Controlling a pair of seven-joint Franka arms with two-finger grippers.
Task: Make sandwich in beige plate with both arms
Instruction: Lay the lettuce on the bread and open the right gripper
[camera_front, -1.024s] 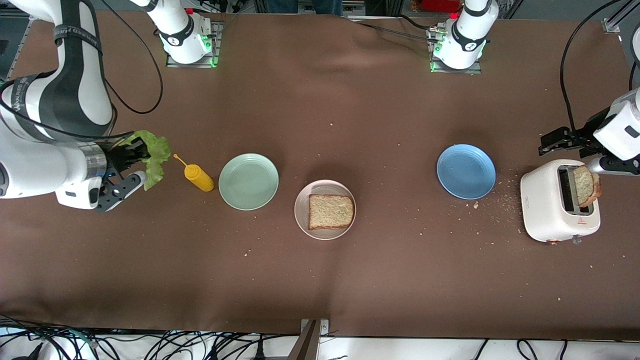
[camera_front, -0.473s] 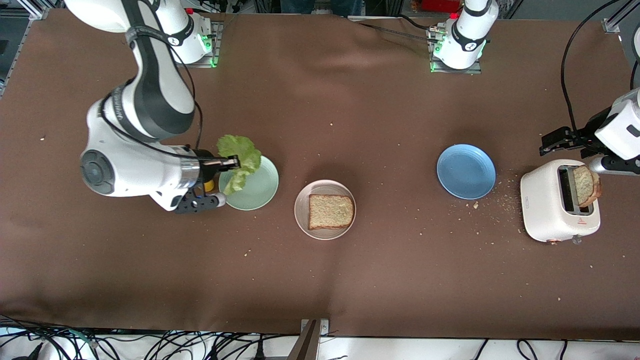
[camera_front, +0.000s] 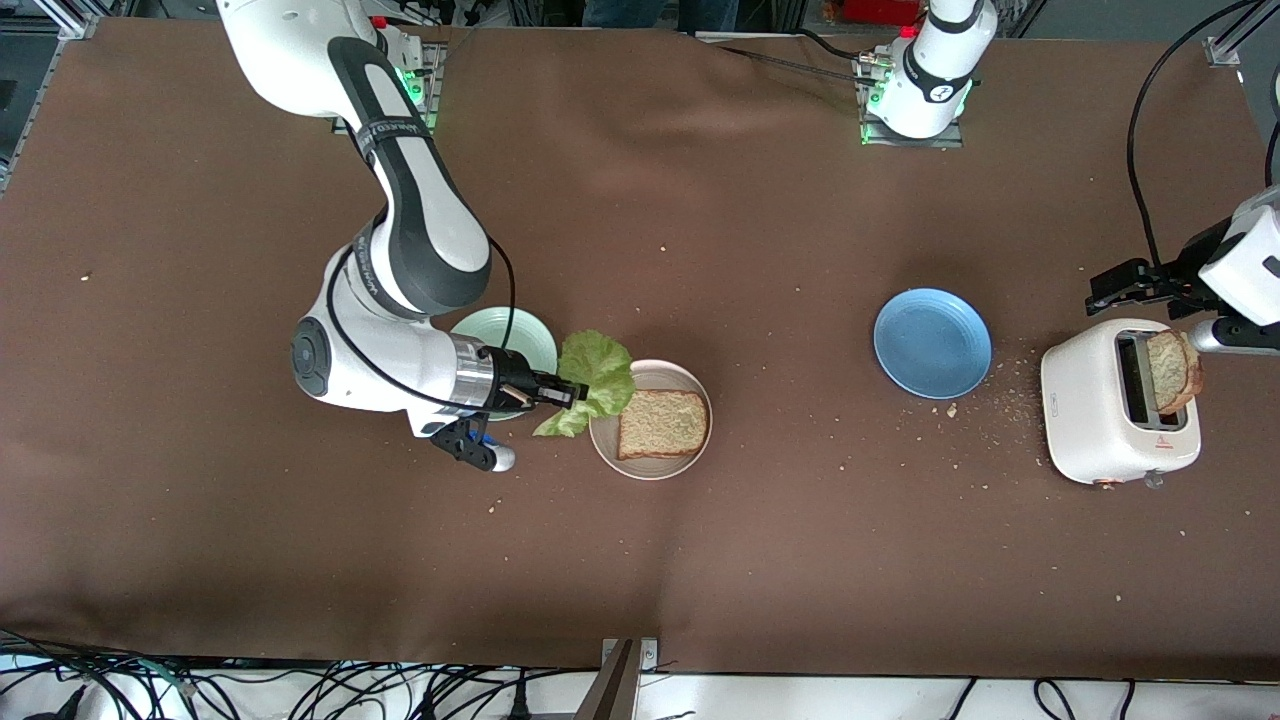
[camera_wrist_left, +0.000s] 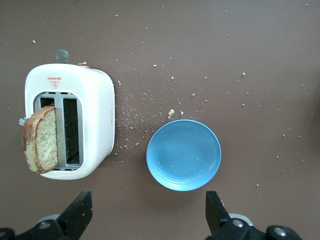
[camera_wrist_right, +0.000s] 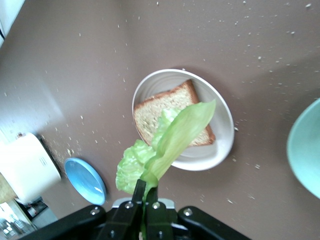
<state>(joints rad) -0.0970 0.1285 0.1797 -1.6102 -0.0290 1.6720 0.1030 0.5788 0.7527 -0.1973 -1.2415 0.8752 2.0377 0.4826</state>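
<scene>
A brown bread slice (camera_front: 662, 423) lies on the beige plate (camera_front: 650, 466) in the middle of the table. My right gripper (camera_front: 570, 394) is shut on a ruffled green lettuce leaf (camera_front: 596, 375) and holds it over the plate's rim at the right arm's side. In the right wrist view the lettuce (camera_wrist_right: 170, 145) hangs from the gripper (camera_wrist_right: 148, 192) over the bread (camera_wrist_right: 150, 112) and plate (camera_wrist_right: 220, 145). A second bread slice (camera_front: 1168, 371) sticks up from the white toaster (camera_front: 1100, 420). My left gripper (camera_wrist_left: 147, 212) is open above the table beside the toaster (camera_wrist_left: 95, 120).
A mint-green plate (camera_front: 525, 330) sits partly under the right arm. A blue plate (camera_front: 932, 343) lies between the beige plate and the toaster, with crumbs scattered around it. The toaster stands at the left arm's end of the table.
My right arm has carried the lettuce from the table's end, past the mint-green plate, to the beige plate's rim. The yellow bottle is now hidden by the arm. The left arm has barely moved.
</scene>
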